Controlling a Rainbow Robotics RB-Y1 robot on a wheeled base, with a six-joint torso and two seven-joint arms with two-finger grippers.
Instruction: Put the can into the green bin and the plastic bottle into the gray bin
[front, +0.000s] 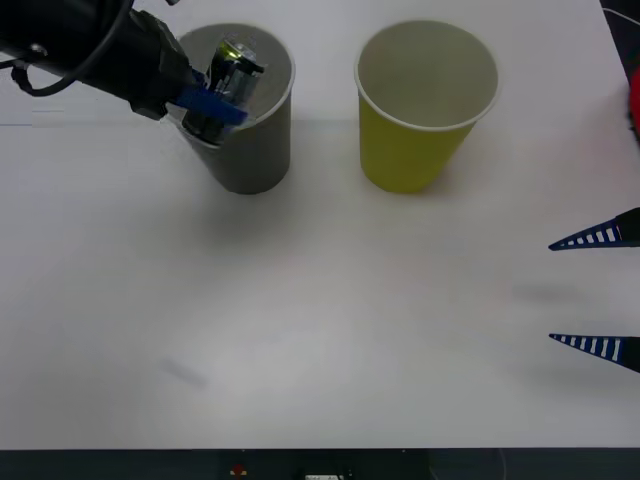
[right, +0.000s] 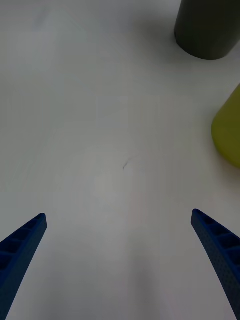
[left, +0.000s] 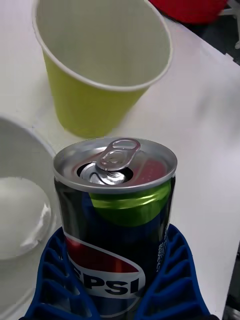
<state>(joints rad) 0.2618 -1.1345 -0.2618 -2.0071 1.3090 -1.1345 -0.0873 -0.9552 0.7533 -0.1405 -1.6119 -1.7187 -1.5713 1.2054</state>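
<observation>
A white table (front: 320, 330) holds two large paper cups side by side at its far edge. The gray bin (front: 245, 150) stands at about 11 o'clock, the green bin (front: 415, 110) at about 1 o'clock, near each other but apart. The left gripper (front: 215, 105) hangs over the gray bin's near-left rim, its blue fingers (left: 170, 270) pinching the can (left: 117, 220), a dark Pepsi can with its silver top upward. The right gripper (front: 598, 290) sits at 3 o'clock, fingers spread wide, holding nothing.
</observation>
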